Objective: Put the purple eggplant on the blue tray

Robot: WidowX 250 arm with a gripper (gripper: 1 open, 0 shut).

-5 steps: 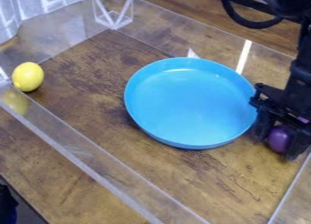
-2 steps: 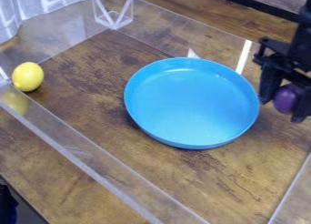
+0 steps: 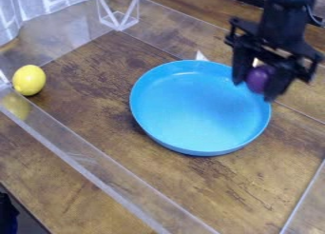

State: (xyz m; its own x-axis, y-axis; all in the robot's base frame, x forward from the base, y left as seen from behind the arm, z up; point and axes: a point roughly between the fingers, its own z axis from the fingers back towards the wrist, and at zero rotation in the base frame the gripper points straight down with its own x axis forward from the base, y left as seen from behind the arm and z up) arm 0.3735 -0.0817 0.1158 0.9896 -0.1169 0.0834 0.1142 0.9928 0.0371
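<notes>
1. Dark wood-grain surface carries one blue tray, round and shallow with a raised rim, lying near the centre.
2. One yellow lemon rests at the left edge of the surface, well apart from the tray. Clear plastic walls border the work area at the back and along the front left. Nothing lies inside the tray, and nothing stands between the tool and the tray.
3. One black tool hangs pointing down over the tray's upper right rim. Its jaws are closed narrow onto the purple eggplant.
4. The purple eggplant, one in number, is clamped between the jaws, clear of the surface and raised above the tray's rim, not touching the tray.
</notes>
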